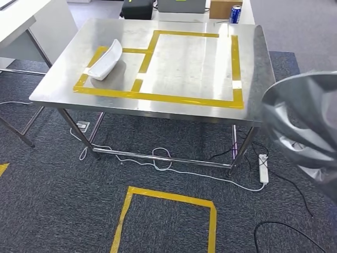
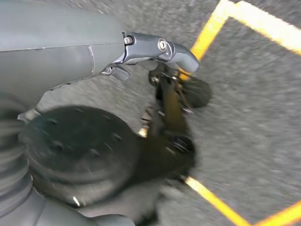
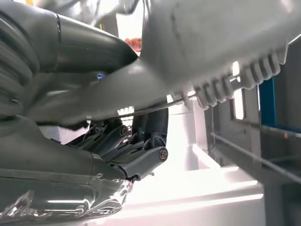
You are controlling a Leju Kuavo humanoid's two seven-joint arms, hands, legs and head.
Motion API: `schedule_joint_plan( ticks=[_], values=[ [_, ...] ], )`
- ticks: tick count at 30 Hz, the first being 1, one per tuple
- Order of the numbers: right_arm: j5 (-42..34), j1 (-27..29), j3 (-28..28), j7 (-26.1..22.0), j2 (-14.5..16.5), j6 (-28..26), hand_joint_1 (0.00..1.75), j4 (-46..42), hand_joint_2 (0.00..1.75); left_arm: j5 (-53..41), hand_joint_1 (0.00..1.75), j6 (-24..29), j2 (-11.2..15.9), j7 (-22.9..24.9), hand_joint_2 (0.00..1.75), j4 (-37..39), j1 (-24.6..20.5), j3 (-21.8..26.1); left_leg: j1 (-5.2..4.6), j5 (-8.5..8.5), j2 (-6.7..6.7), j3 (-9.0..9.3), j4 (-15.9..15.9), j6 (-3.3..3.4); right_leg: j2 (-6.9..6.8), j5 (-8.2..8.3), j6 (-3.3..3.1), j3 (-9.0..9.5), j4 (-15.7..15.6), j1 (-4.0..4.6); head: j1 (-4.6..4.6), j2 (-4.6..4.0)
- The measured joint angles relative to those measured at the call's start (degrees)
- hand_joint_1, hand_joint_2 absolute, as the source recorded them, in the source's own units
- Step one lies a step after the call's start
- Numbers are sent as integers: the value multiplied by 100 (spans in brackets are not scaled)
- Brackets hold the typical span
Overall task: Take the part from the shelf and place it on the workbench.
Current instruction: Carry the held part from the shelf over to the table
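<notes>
Two hands are in play. In the right wrist view the right hand (image 3: 117, 146) is closed around a grey moulded part (image 3: 213, 52) with a ribbed, toothed edge; the thumb lies along one face of the part and the darker fingers (image 3: 145, 162) curl against the other. In the head view the same part (image 1: 306, 126) shows as a large blurred grey shape beyond the right edge of the surface, off the steel and held in the air over the carpet. In the left wrist view the left hand (image 2: 167, 94) hangs above the carpet (image 2: 255, 117), thumb stretched out and dark fingers loosely bent with nothing between them; the picture is blurred, so how far apart they are is hard to judge.

The surface (image 1: 254, 58) is a stainless steel table on metal legs, marked with yellow tape (image 1: 159, 97) in rectangles. A white curved tray (image 1: 106, 59) lies in the smaller taped box near the left edge. A blue can (image 1: 235, 13) stands just beyond the far right corner. Dark grey carpet runs below, with white cables, a white power strip (image 1: 263, 168) near the right front leg, and a yellow taped square (image 1: 167, 197) on the floor.
</notes>
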Motion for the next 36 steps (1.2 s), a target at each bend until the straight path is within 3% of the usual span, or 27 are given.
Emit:
schedule_joint_plan(
  ticks=[1, 2, 3, 4, 6, 7, 9, 11, 15, 17, 19, 20, 21, 22, 25, 27, 31, 33, 35, 36],
  values=[
    [-22, 1, 0, 24, 2, -5, 175, 15, 175, -48, 0, 49, -2, 58, 175, 0, 12, -1, 1, -119, -21, -181, 347, -7, 26, 3, -9, -8, 0, 1, -2, 0],
    [-35, 2, 0, 43, 3, -3, 175, 37, 175, -80, 0, 83, -3, 104, 175, 0, 25, -2, 1, -134, -27, -296, 547, -9, 56, 4, -13, -11, 1, 2, -2, 0],
    [-45, 3, 0, 56, 6, 0, 175, 62, 175, -100, 0, 98, -4, 132, 175, 0, 35, -3, 1, -34, -30, -313, 534, -3, 87, 5, -13, -10, 1, 3, -4, 0],
    [-52, 5, -1, 67, 9, 3, 175, 85, 175, -112, 0, 100, -4, 145, 175, 0, 41, -3, 1, 154, -34, -228, 315, 9, 117, 6, -10, -5, 1, 2, -5, 0],
    [-17, 8, -2, 80, 13, -2, 175, 116, 175, -125, 0, 91, -2, 144, 175, 0, 40, -3, -2, 547, -65, 101, -420, 46, 166, 7, 15, 0, 9, 10, -9, 0],
    [28, 11, -5, 82, 14, -14, 175, 124, 175, -126, 0, 91, -2, 137, 175, 0, 34, -2, 1, 653, -81, 235, -726, 67, 187, 6, 37, -13, 20, 21, -8, 0],
    [140, 25, -13, 82, 17, -37, 175, 130, 175, -129, 0, 95, -8, 116, 175, 0, 24, -2, 4, 697, -101, 336, -1009, 82, 211, 4, 25, -53, 41, 46, -7, 0],
    [231, 48, -17, 89, 18, -45, 175, 130, 175, -133, 0, 109, -9, 96, 175, 0, 21, -2, -9, 705, -98, 326, -1024, 101, 212, 26, 10, -61, 9, 41, -7, 0],
    [344, 88, -13, 98, 19, -52, 175, 120, 175, -144, 0, 130, -3, 63, 175, -2, 20, -2, -19, 738, -94, 329, -1058, 280, 193, 60, 232, -34, -64, -2, -10, 0],
    [379, 98, -8, 94, 20, -55, 175, 111, 175, -152, 0, 136, -9, 56, 175, -3, 17, -2, 12, 773, -77, 353, -1114, 338, 144, -152, 264, -199, 278, 0, 18, 0],
    [471, 108, 0, 88, 20, -74, 175, 109, 175, -175, 0, 155, -7, 52, 175, -3, 17, -2, 11, 769, -59, 358, -1120, 357, 95, -527, 281, -561, 1047, -3, 44, 0],
    [541, 121, 4, 88, 19, -86, 175, 109, 175, -188, 0, 168, -6, 52, 175, -3, 19, -2, 11, 765, -53, 360, -1119, 356, 84, -653, 291, -729, 1397, -8, 46, 0],
    [611, 139, 8, 91, 17, -96, 175, 109, 175, -200, 0, 179, -6, 51, 175, -3, 20, -2, 13, 756, -50, 364, -1118, 347, 78, -675, 300, -812, 1572, -13, 46, 0],
    [670, 153, 12, 94, 16, -102, 175, 109, 175, -212, 0, 186, -7, 50, 175, -2, 22, -2, 21, 744, -49, 375, -1117, 330, 73, -587, 310, -780, 1516, -22, 48, 0],
    [761, 174, 25, 95, 11, -102, 175, 108, 175, -239, 0, 203, 1, 24, 175, -6, 25, -1, 44, 669, -53, 446, -1089, 218, 33, -112, 357, -180, 414, -60, 57, 0],
    [778, 196, 31, 95, 10, -104, 175, 98, 175, -248, 0, 214, 14, -16, 175, -13, 21, 0, 26, 621, -56, 470, -1065, 138, 45, -70, 302, 42, 39, -64, 52, 0],
    [750, 249, 15, 114, 9, -92, 175, 62, 175, -264, 0, 228, 17, -80, 175, -16, 16, 1, 41, 526, -57, 449, -971, 37, 101, -132, 93, 60, 62, -41, 8, 0],
    [713, 265, 2, 125, 9, -78, 175, 33, 175, -271, 0, 236, 17, -97, 175, -16, 13, 1, 45, 248, -61, 164, -405, 3, 104, -163, 22, 96, 57, -40, -13, 0],
    [687, 275, -3, 136, 9, -66, 175, 27, 175, -285, 0, 239, 12, -107, 175, -15, 22, 1, 42, -48, -62, -324, 421, 4, 108, -208, -22, 131, 57, -20, -26, 0],
    [681, 284, -7, 142, 9, -62, 175, 27, 175, -291, 0, 239, 10, -108, 175, -15, 30, 1, 40, -58, -62, -504, 665, 17, 117, -237, -31, 162, 57, -8, -27, 0]
  ],
)
